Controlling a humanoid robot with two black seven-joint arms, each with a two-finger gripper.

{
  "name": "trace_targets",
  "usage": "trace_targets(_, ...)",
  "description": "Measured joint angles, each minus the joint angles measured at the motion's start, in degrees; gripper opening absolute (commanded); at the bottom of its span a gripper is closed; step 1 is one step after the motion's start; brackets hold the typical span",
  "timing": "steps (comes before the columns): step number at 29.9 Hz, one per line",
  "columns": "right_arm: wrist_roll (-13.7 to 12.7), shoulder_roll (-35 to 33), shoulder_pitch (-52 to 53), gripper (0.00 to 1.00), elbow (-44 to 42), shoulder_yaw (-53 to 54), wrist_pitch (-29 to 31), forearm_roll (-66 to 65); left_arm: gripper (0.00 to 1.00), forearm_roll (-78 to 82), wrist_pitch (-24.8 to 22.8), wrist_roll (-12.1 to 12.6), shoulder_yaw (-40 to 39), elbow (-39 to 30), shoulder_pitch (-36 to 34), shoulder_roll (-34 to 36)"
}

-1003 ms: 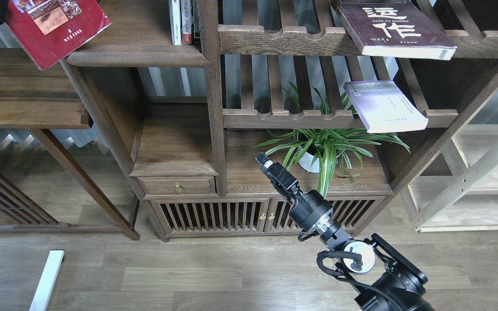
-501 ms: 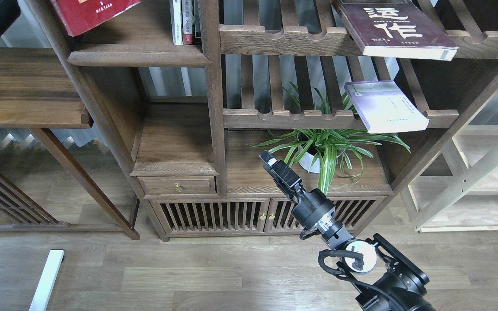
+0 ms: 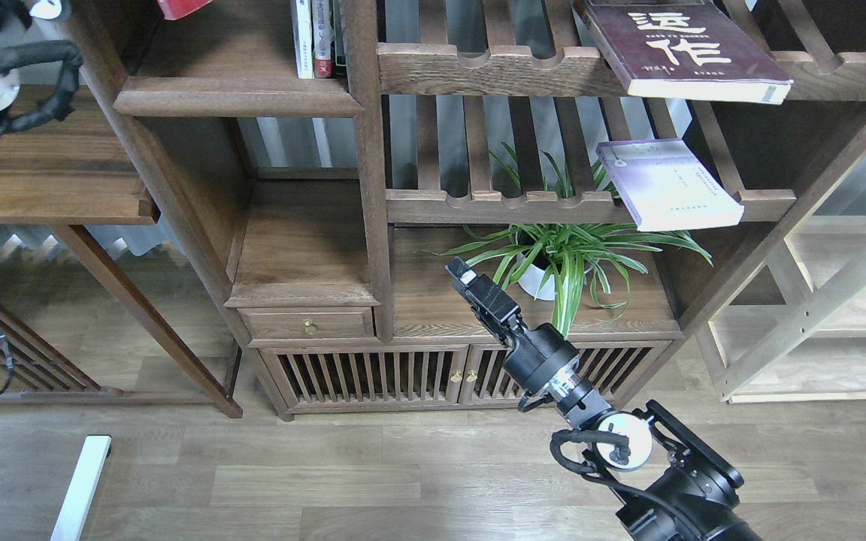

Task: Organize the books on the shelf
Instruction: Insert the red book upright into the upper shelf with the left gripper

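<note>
While the right gripper (image 3: 463, 275) is held low in front of the bookcase, its fingers are seen end-on and dark, so whether they are spread or pressed together cannot be told. Just beyond the fingertips, to their right, a potted plant (image 3: 562, 259) is seen on the lower board. Higher and to the right, the lavender-white book (image 3: 667, 185) is left lying on a slatted rail, with the maroon book (image 3: 681, 46) above it. Far up to the left, the red book (image 3: 180, 7) has been carried over the shelf (image 3: 237, 94) within the last second; only its corner is now seen at the frame's top. The left gripper is out of view. One book is judged nearly placed, two remaining.
</note>
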Motion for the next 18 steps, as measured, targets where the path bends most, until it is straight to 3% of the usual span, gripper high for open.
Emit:
trace_targets(10,-0.03,0.0,-0.12,0.68,0.08,0.08,0.0,0.0,0.04,-0.05,-0.43,-3.07,1.49,6.5,-2.03,-2.03)
trace_targets(18,-0.1,-0.01,0.01,0.68,0.08,-0.14,0.0,0.0,0.02,-0.08,-0.65,-3.3,5.21,7.65,-2.84,-2.35)
